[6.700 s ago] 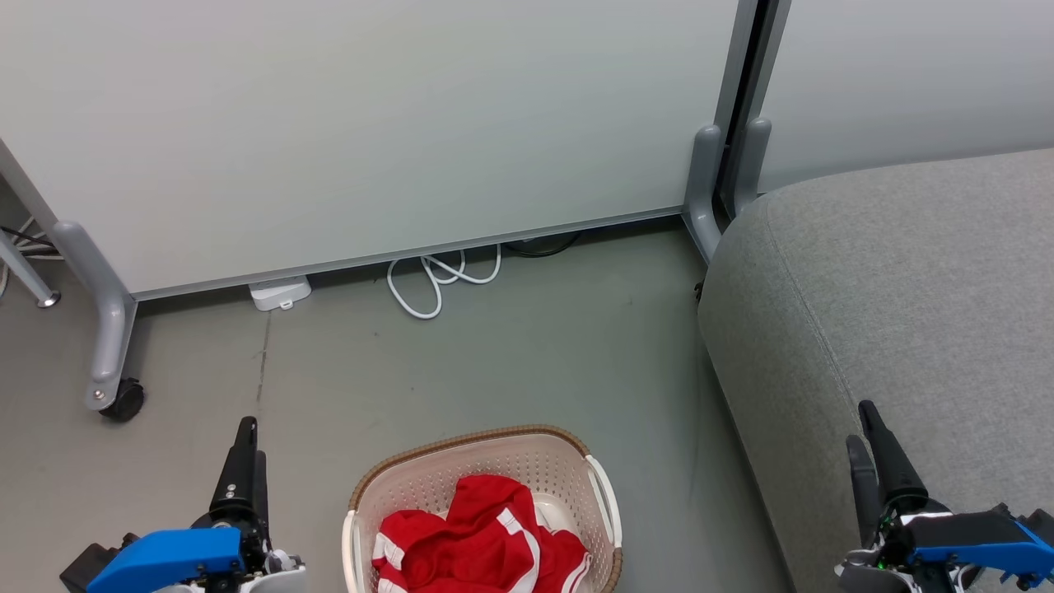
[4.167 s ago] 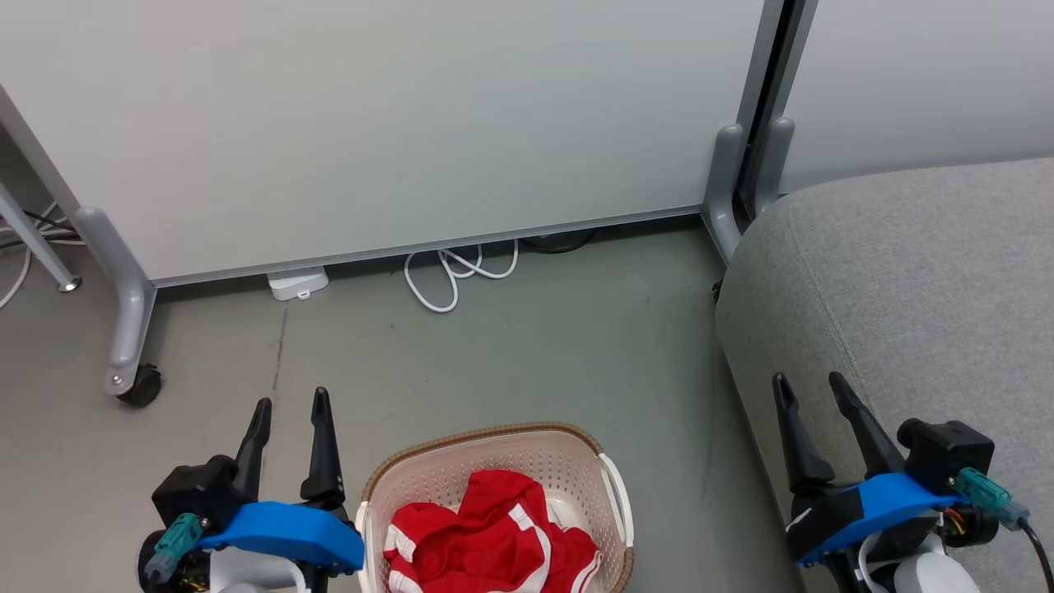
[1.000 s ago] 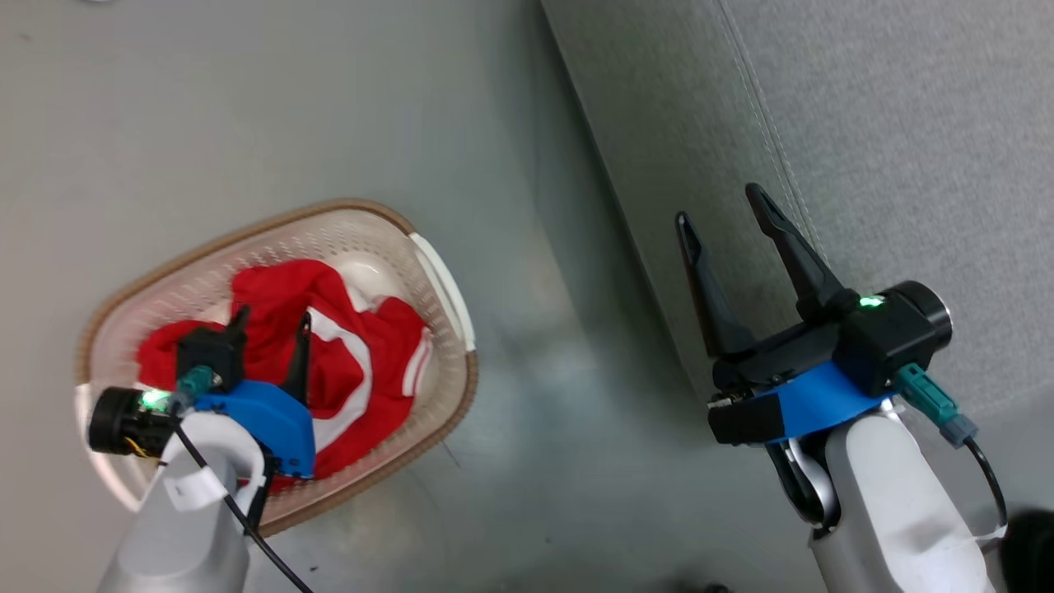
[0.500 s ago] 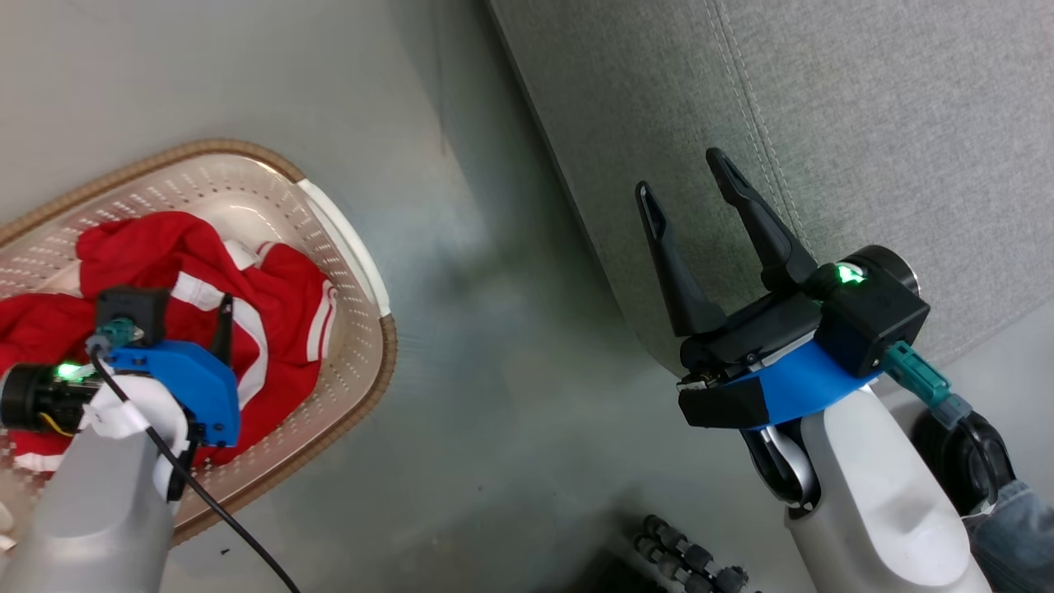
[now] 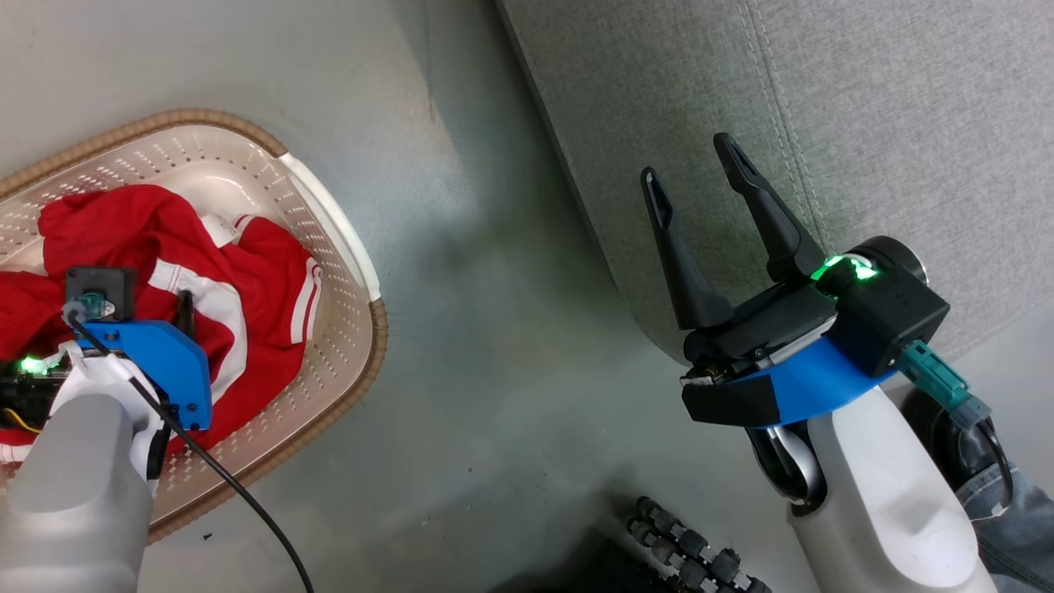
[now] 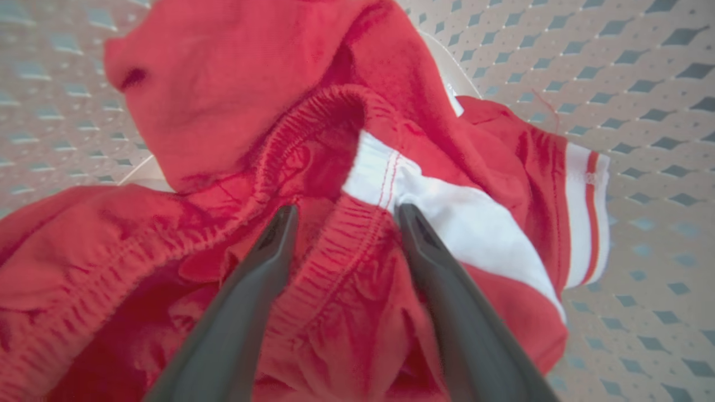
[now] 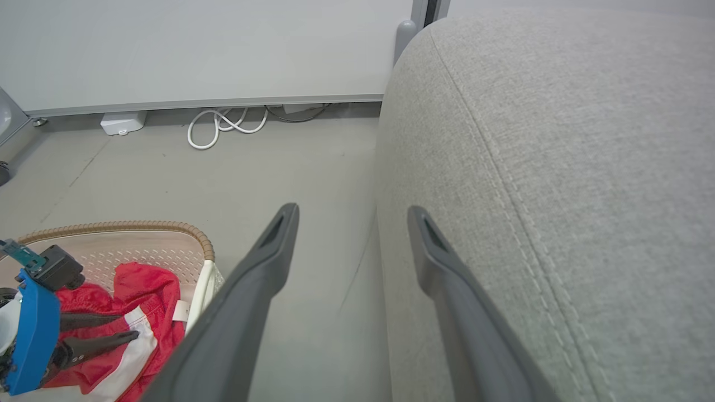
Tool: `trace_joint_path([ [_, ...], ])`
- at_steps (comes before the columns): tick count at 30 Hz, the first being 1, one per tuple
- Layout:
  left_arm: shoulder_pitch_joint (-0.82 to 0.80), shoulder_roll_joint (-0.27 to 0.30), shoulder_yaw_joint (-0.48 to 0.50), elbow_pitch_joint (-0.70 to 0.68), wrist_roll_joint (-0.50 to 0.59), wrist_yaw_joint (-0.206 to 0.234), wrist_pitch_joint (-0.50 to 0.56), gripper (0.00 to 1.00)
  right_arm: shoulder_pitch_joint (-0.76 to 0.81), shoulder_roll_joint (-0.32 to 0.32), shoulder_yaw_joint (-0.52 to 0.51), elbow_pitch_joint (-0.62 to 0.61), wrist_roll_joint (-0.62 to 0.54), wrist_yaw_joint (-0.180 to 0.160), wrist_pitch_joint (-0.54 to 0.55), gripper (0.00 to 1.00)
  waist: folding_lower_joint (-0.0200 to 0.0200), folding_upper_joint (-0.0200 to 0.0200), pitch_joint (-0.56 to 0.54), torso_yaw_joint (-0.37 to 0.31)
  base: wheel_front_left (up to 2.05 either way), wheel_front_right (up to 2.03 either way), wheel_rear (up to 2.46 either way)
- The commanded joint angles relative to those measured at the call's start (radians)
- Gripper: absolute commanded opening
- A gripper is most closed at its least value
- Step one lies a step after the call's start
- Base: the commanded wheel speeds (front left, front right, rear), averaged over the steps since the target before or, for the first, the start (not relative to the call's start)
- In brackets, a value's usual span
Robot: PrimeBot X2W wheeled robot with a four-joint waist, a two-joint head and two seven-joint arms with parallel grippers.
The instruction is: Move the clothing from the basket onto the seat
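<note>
**Head view.** The basket [image 5: 329, 206] sits at the left edge on the grey floor [image 5: 478, 346], with the clothing [image 5: 115, 222] bunched inside it. The left gripper [image 5: 152, 309] is lowered into the pile with its jaws spread and nothing clamped. This is judged to be the set-up for a pinch. The right gripper [image 5: 687, 161] is held at centre right, jaws released and empty, by the front edge of the seat [image 5: 865, 99], apparently parked clear of the lift path. No garment lies on the part of the seat in view. A dark ribbed part [image 5: 683, 543] and a patch of blue denim [image 5: 1017, 519] are noted at the bottom edge.

**Left wrist view.** The elastic waistband [image 6: 329, 251] of the red shorts [image 6: 346, 335] is straddled by the two fingers. A white side stripe [image 6: 463, 218] lies against the right-hand finger. Folds overlap here, so more than one layer may be caught.

**Right wrist view.** A white cable [image 7: 218, 123] and a white box [image 7: 123, 121] are recorded at upper left below a pale partition [image 7: 195, 50], well apart from the work. Basket and seat are separated by a strip of floor. The basket wall and the seat's raised side are judged the only obstacles.
</note>
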Motion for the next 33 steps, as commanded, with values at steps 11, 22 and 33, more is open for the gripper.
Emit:
trace_joint_path([
  [11, -0.042, -0.006, -0.003, 0.048, -0.027, -0.004, 0.011, 0.00, -0.009, 0.000, 0.007, -0.003, 0.006, 0.000, -0.005, 1.00, -0.0001, 0.0000, -0.001, 0.000, 0.00, 0.00, 0.00],
  [22, -0.039, -0.012, -0.008, 0.082, -0.047, -0.019, -0.066, 0.00, -0.017, 0.000, 0.016, 0.009, 0.009, 0.000, -0.005, 1.00, -0.0001, 0.0000, -0.032, -0.002, 0.00, 0.00, 0.00],
  [33, -0.001, -0.093, -0.025, 0.130, -0.077, -0.041, -0.178, 0.00, 0.006, 0.000, 0.003, 0.048, -0.036, 0.000, -0.004, 1.00, -0.0001, 0.0000, -0.194, 0.069, 0.00, 0.00, 0.00],
])
